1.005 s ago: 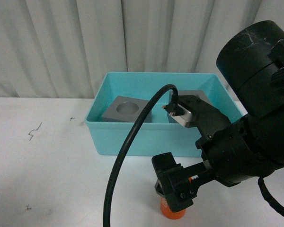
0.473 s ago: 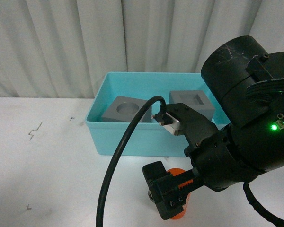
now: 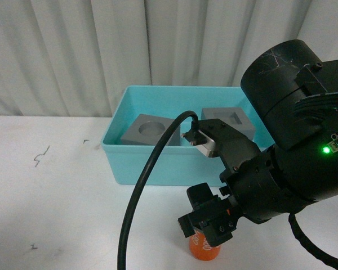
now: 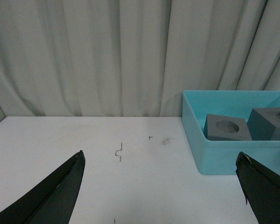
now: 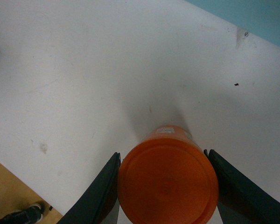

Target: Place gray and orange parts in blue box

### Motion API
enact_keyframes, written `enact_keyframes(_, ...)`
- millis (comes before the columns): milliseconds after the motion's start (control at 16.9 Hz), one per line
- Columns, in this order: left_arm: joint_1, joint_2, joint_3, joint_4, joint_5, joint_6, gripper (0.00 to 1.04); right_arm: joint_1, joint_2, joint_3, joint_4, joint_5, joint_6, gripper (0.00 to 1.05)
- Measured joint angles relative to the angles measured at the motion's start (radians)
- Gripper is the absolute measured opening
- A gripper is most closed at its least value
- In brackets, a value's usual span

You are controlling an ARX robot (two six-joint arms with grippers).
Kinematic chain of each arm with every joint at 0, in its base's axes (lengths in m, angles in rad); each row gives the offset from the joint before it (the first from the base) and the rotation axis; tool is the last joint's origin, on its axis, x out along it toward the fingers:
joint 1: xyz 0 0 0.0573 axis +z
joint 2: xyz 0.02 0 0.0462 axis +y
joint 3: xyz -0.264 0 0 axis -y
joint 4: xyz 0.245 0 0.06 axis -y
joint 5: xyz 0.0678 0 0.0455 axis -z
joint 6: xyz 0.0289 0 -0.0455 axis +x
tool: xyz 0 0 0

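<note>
My right gripper [image 3: 205, 228] is closing on the orange cylinder [image 3: 204, 248], which stands upright on the white table in front of the blue box [image 3: 158, 163]. In the right wrist view the cylinder [image 5: 168, 182] fills the gap between the two dark fingers [image 5: 95, 196]. Two gray cubes lie inside the box: the one with a round recess [image 3: 151, 130] at left, the one with a square recess [image 3: 232, 121] at right. My left gripper [image 4: 161, 186] is open and empty over the table, left of the box [image 4: 224, 156].
A white table [image 3: 56, 197] with small pen marks [image 3: 41, 156] spreads to the left. A pleated curtain hangs behind the box. My right arm's black cable [image 3: 146, 185] loops in front of the box. The table's near edge [image 5: 18, 186] lies close to the cylinder.
My right gripper has shifted slightly right over the cylinder and is closing on it. The cubes and box have not moved.
</note>
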Motion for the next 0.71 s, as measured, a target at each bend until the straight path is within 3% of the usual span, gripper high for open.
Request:
enact_keyframes(414,0.0,0.0,0.0,0.0,0.0,0.0,0.98,-0.008,-0.071,0.002,-0.069,0.011,-0.017,0.49)
enact_keyframes(709,0.0,0.0,0.0,0.0,0.0,0.0,0.98,-0.089,-0.152,0.192,-0.197,0.011,-0.08,0.49)
